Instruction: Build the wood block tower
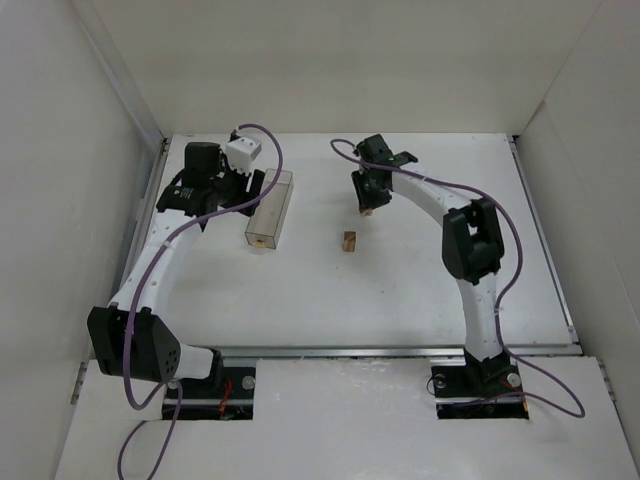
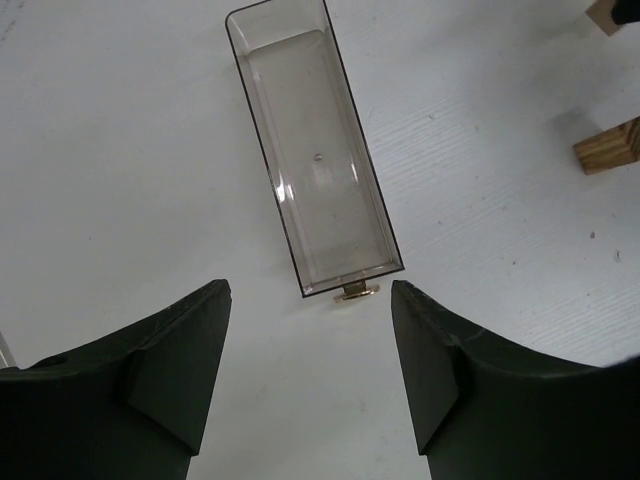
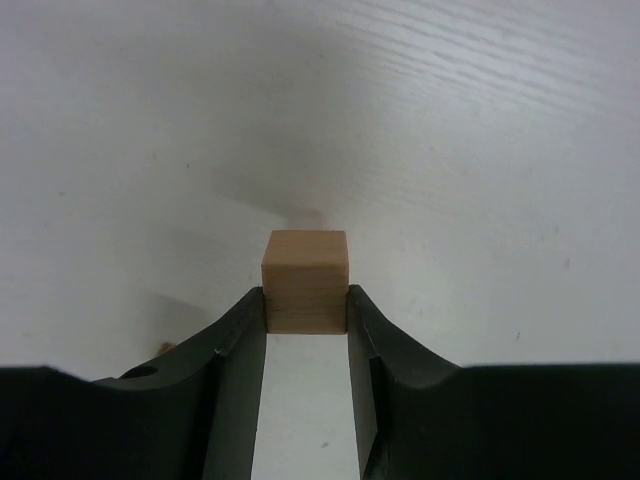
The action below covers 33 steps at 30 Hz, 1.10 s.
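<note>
White table [image 1: 400, 300] | right claw [image 3: 305, 303] clamped on wood block [image 3: 306, 270] — plain from wrist, not overhead; left claw [image 2: 310, 300] apart

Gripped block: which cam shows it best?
Right wrist: the block sits centred, clamped between the fingers. Top shows a speck under the right gripper. Left wrist: edge scraps only, can't tell which block.

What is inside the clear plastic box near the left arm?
The clear box looks empty; the white table shows through its floor. A small tan piece sits at one end; inside or outside, I cannot tell.
</note>
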Motion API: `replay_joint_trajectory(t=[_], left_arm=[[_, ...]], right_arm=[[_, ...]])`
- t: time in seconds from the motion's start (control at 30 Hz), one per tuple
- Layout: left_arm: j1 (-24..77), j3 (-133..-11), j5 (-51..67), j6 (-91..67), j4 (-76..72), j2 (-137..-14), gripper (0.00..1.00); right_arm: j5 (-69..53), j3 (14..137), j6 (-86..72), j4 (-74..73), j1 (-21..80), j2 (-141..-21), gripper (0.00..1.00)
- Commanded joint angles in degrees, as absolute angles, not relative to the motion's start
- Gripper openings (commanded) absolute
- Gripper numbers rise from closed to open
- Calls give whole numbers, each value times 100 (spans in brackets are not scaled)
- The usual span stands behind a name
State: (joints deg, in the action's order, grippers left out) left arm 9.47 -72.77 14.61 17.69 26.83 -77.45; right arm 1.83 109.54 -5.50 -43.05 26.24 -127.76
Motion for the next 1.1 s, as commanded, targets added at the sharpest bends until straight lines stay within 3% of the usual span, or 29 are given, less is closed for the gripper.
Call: replay_joint_trajectory(t=[0.0,0.3,0.5,1.07], left_arm=[[914,-7541,1239,1485,2391,-7682,62],[914,-7427,774,1187,2285,-7682,71],[914,-7322,369,906,2180,-7682,80],[967,-7164,308,905,2127,-7576,81]], right_arm=[[729,10549,-2371,-4018,2619,-11446,0],[870,9071,-3585,-3973,3366,-10187,0],[1115,9123,-3972,-4218,3787,-10414,0],[1310,9132,-3973,-4447,3894,-10749,0]])
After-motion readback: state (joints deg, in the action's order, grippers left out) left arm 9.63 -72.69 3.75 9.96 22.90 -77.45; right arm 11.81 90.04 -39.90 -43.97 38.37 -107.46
